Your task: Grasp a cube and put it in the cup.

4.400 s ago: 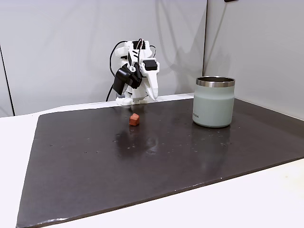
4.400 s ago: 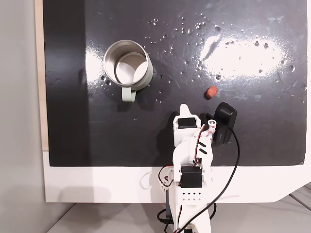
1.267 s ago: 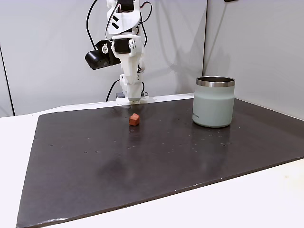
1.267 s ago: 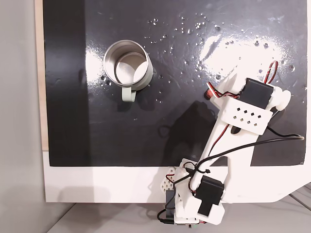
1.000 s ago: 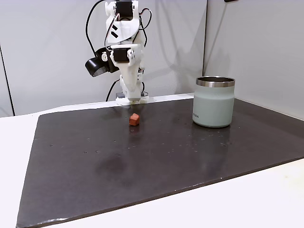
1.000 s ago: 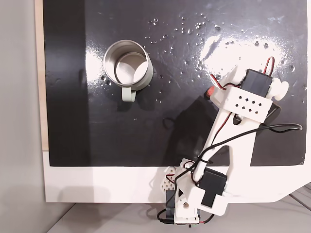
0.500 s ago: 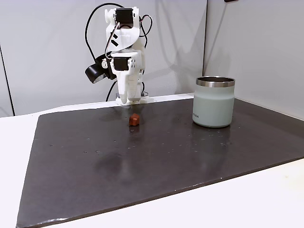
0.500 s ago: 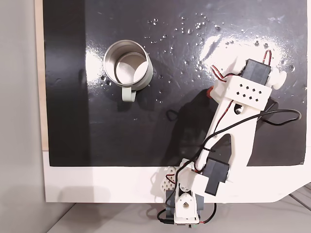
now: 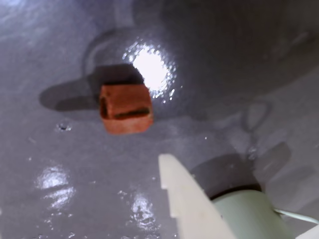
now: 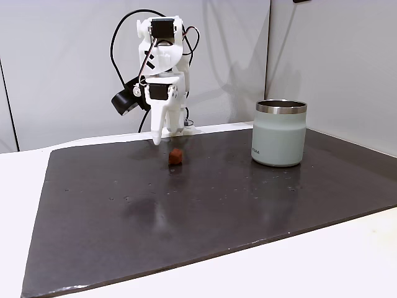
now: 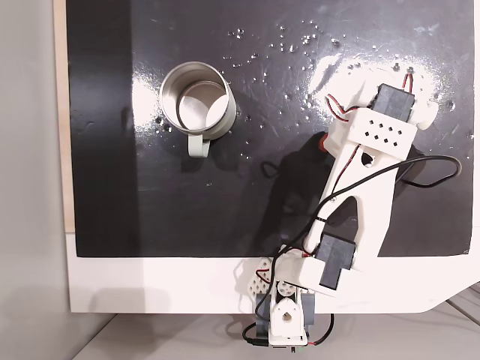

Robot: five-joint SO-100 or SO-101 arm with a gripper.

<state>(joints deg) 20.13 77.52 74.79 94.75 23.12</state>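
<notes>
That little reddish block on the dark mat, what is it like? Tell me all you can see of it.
The cube is tiny, brick-red and matte, with slightly rounded edges and a dark groove on the face towards the wrist view. It rests on the glossy dark mat, casting a soft shadow. Nothing touches it: the tool's white finger hangs nearby, apart from it. In a fixed view it lies well left of the cup; in another, the arm covers most of it.
</notes>
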